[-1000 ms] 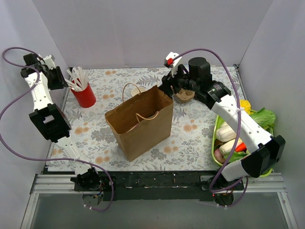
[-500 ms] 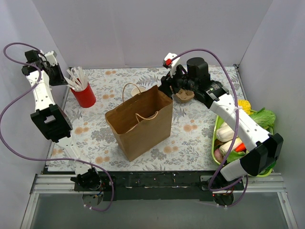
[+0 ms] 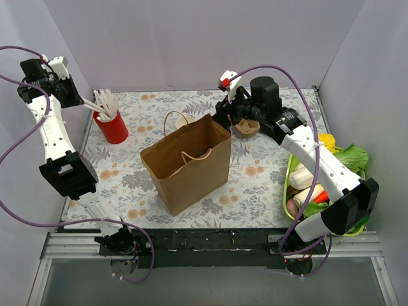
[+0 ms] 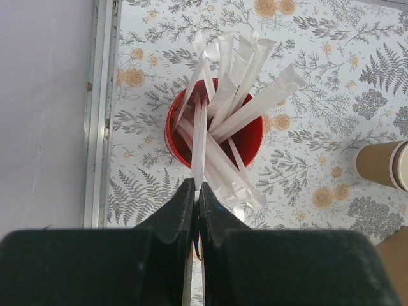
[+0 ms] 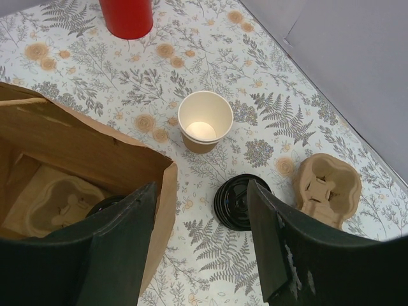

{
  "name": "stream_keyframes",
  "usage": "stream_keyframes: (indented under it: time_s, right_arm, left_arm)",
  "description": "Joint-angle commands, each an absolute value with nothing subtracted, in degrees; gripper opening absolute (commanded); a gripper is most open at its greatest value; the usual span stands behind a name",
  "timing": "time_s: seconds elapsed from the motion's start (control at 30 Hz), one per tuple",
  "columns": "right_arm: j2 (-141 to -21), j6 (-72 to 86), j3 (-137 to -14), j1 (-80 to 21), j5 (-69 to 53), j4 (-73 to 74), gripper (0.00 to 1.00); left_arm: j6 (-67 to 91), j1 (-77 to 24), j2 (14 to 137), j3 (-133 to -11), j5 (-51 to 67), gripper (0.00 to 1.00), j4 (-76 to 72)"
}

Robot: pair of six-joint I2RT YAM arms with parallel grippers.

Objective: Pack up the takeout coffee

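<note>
Behind the brown paper bag (image 3: 186, 162), the tan paper cup (image 5: 205, 121) stands upright and uncovered on the floral table (image 5: 268, 83), so you can see its cream inside. Its black lid (image 5: 241, 202) lies flat on the table near the cup, not touching it. A pulp carrier (image 5: 326, 188) sits just past the lid. In the bag you see a second pulp carrier (image 5: 64, 201) with something round and black beside it.

Your right gripper (image 5: 201, 191) hangs over the bag's far edge, fingers spread wide around nothing. Your left gripper (image 4: 196, 199) is above the red cup (image 4: 213, 131), fingers pressed together on one white stick (image 4: 199, 143) whose far end lies among the others in the cup.
</note>
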State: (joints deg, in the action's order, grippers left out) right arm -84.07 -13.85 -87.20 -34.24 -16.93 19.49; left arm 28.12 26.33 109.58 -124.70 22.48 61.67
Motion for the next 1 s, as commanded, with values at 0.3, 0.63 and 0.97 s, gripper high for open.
stream_keyframes:
  time_s: [0.3,0.63,0.97]
  right_arm:
    - [-83.93,-13.98,-87.01,-34.10,-18.10,17.40,0.66]
    - [-84.55,-14.15,-87.54,-34.10,-17.93,17.67,0.66]
    - [-83.32,-14.32,-84.46,-34.10,-16.96,16.96,0.66]
  left_arm:
    - [27.25,26.19,105.38,-125.16,20.04,0.00,60.39]
    - [28.04,26.10,113.80,-123.92,22.94,0.04,56.86]
    - [29.35,25.14,111.71,-121.56,19.60,0.48,56.78]
